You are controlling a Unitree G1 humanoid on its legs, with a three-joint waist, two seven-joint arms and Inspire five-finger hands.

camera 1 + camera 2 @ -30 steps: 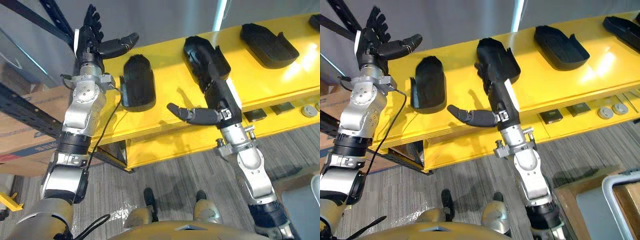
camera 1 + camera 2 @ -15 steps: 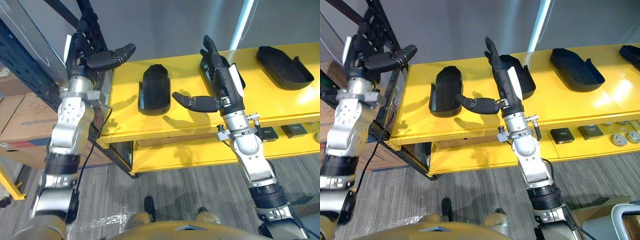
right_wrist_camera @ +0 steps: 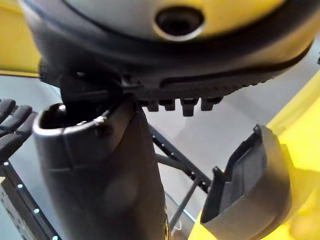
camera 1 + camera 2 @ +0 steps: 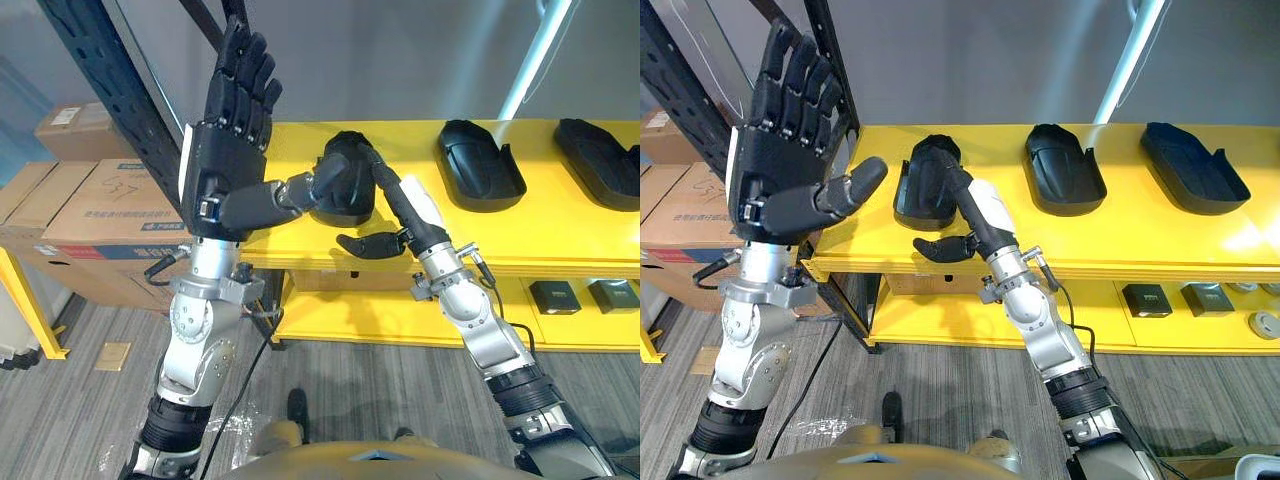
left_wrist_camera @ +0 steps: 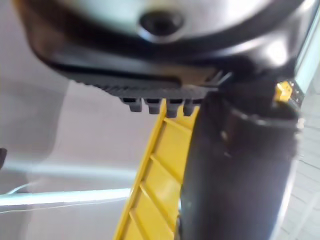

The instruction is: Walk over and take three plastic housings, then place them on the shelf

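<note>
At centre, right hand [image 4: 978, 212], fingers released, has shifted from the next housing [image 4: 1065, 170] to over the leftmost housing [image 4: 912, 190]; grasp pending; left hand [image 4: 775, 160] raised, released.

**Left eye view, right eye view:** stereo pair on head, set high, facing steeply down & fwd at the yellow bench [image 4: 545, 235] from mid range. Both arms enter from below. Shared by the pair: left hand [image 4: 225, 170], right hand [image 4: 400, 215], three black housings [image 4: 480, 165], dark rack upright [image 4: 100, 80]. Right eye's content sits slightly further left.

**Left wrist view:** cam on left wrist, looking along that hand, v. close. Left thumb [image 5: 235, 165] in front, a yellow ribbed strip [image 5: 155, 185] beyond.

**Right wrist view:** same setup on right wrist, v. close. Right thumb [image 3: 100, 180] in front, one housing [image 3: 250, 185] beyond, shared w/ head views.
</note>
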